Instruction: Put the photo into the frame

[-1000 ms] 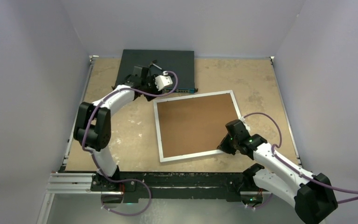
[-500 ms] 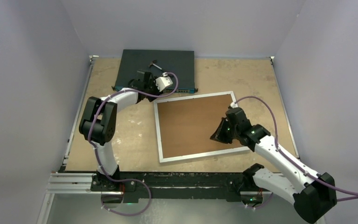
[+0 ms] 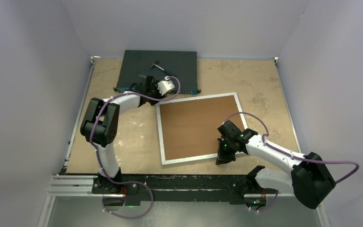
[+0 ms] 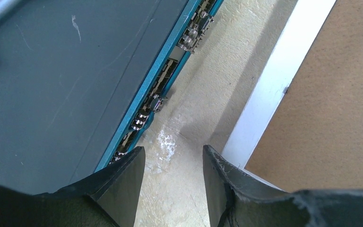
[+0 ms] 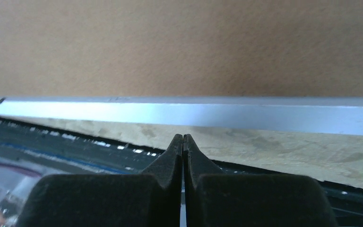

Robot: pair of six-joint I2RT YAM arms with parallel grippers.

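The frame (image 3: 159, 133) lies back-up in the middle of the counter (image 3: 123, 135), brown backing board (image 3: 198, 125) in it, photo not in sight; the right hand (image 5: 183, 137), pressed together at its near edge, may just shove it toward the switch box (image 3: 160, 64), where the left hand (image 4: 173, 149) hovers half-spread and empty.

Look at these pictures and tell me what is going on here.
A picture frame lies flat on the table, brown backing board up. The left gripper, jaws open and empty, hovers over the gap between the frame's far corner and a dark switch box. The right gripper, jaws shut on nothing, is at the frame's near edge. No photo is visible.
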